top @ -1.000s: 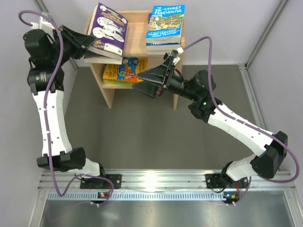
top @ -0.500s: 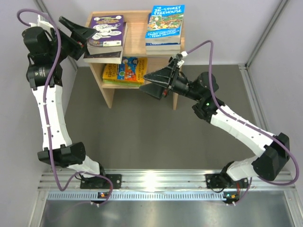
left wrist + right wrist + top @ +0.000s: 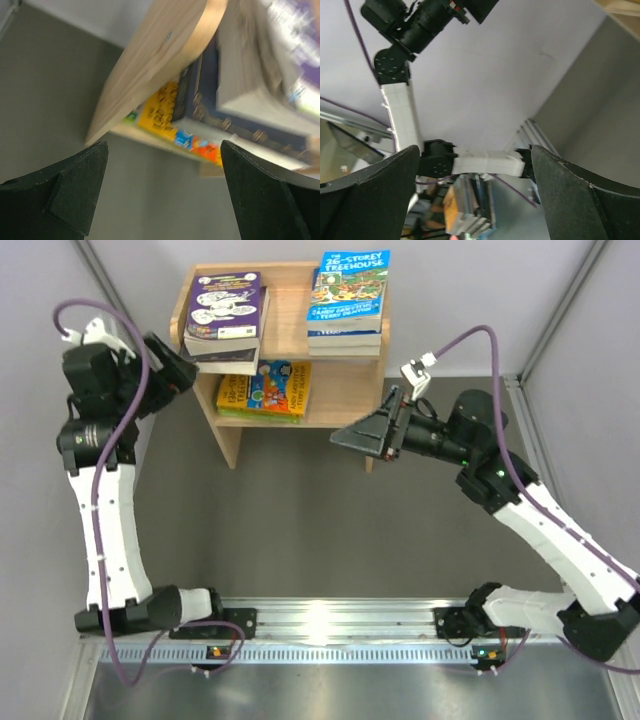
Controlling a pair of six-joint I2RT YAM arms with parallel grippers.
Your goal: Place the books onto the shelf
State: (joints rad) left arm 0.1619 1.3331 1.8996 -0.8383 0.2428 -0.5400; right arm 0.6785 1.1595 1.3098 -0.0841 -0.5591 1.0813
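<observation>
Top external view is showing the left claw (image 3: 188, 373) hovering just off the shelf's left side, level with the upper tier, its jaws standing wide and gripping nothing; the left wrist view is confirming this, with both dark fingers (image 3: 75, 187) spread far apart and only the shelf's rounded side rail and book edges showing between them. On the shelf (image 3: 290, 310), which is standing on the grey counter (image 3: 300, 530), a purple book (image 3: 226, 302) is lying flat at the left end of the top tier, resting on a dark book (image 3: 222, 357) whose near edge is jutting past the shelf's front. Below, on the lower tier, a yellow and orange book (image 3: 264, 390) is lying flat toward the shelf's left half. At the right end of the top tier, a blue book (image 3: 348, 285) is crowning a small flat stack. Right of the shelf's front corner, the right claw (image 3: 343, 438) is hanging clear of the wood, pointing leftward, jaws spread wide and carrying nothing.
</observation>
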